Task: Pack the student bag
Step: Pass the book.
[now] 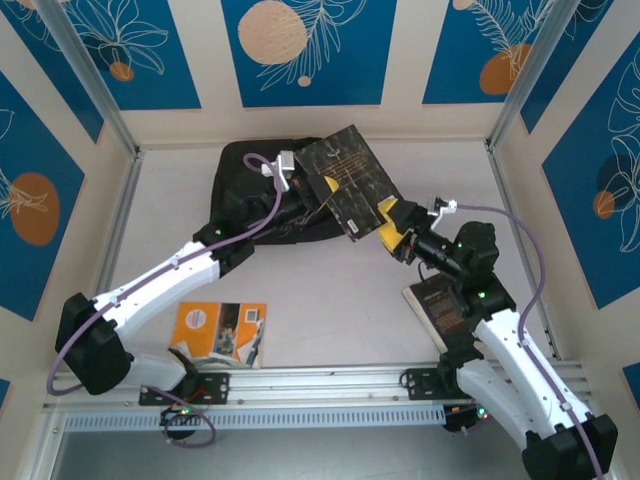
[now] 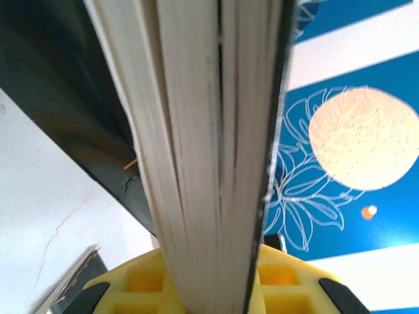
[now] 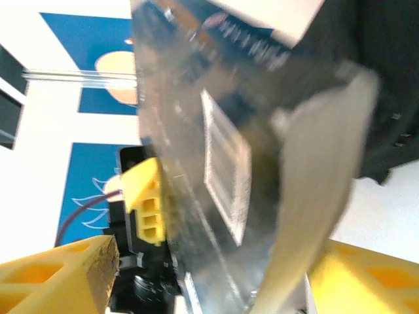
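L fingers (image 2: 141, 281) clamp dark book (image 1: 350, 180), partly hiding student bag (image 1: 240, 165); R fingers (image 3: 59, 275) wide astride its blurred edge.

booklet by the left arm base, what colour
The booklet is orange; top view shows it best.

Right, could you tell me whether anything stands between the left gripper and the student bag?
Only the dark book: the left gripper is shut on it, tilted over the student bag. The right gripper, jaws apart, flanks the book's lower corner. Nothing else intervenes.
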Available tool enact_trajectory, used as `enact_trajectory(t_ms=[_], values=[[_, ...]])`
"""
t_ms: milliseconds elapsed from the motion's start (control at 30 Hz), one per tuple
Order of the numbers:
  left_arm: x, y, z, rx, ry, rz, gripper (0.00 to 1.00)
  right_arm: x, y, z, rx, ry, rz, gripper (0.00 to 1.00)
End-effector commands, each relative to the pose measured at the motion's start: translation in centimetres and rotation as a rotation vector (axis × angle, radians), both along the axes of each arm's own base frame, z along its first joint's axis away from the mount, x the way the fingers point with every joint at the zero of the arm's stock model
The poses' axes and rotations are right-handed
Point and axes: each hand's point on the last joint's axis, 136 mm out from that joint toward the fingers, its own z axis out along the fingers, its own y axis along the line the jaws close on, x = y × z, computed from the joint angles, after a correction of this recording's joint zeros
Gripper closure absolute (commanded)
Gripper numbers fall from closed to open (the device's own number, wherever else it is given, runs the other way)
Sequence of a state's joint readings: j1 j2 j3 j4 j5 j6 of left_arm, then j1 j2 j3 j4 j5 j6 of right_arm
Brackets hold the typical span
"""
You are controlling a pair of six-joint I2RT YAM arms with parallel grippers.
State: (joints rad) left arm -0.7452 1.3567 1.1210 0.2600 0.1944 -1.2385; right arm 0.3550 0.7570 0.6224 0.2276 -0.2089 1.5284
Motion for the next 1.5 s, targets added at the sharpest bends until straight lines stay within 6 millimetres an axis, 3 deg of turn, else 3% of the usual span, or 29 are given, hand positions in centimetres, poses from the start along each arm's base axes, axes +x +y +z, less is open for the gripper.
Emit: enact_trajectory(t_ms=[0, 200, 500, 700, 767, 833, 900, 1033, 1233, 1467], values=[[0.2, 1.1, 5.1, -0.176, -0.086, 0.084, 1.00, 1.3, -0.6, 5.1, 0.110, -0.131, -0.147, 0.23], [-0.4, 0.7, 5.1, -0.192, -0.065, 0.070, 1.00, 1.7, 1.0, 6.5, 0.131, -0.165, -0.132, 0.30], [-0.9, 0.0, 3.9, -0.196, 0.017, 0.025, 1.00, 2.4, 0.1, 4.6, 0.087, -0.119, -0.191, 0.57], [-1.2, 0.2, 2.3, -0.115, 0.061, 0.031, 0.98, 2.2, -1.1, 2.6, 0.000, -0.062, -0.222, 0.96], [-1.1, 0.8, 1.3, -0.043, 0.068, 0.056, 0.77, 1.9, -2.1, 1.1, -0.073, -0.010, -0.238, 1.00], [-1.1, 1.3, 0.3, 0.079, 0.052, 0.062, 0.45, 1.0, -3.0, -0.8, -0.232, 0.034, -0.213, 1.00], [-1.3, 1.5, -1.4, 0.276, 0.052, 0.041, 0.33, -0.2, -4.3, -3.1, -0.382, 0.102, -0.193, 1.00], [-0.9, 1.9, -5.7, 0.674, 0.091, -0.043, 0.28, -3.6, -7.3, -6.6, -0.622, 0.206, -0.182, 1.00], [2.2, 0.7, -10.5, 0.964, 0.058, -0.117, 0.19, -6.7, -10.4, -7.6, -0.793, 0.216, -0.221, 1.00], [7.3, -0.9, -15.7, 1.233, 0.021, -0.140, 0.16, -8.5, -10.5, -7.2, -0.813, 0.187, -0.183, 1.00]])
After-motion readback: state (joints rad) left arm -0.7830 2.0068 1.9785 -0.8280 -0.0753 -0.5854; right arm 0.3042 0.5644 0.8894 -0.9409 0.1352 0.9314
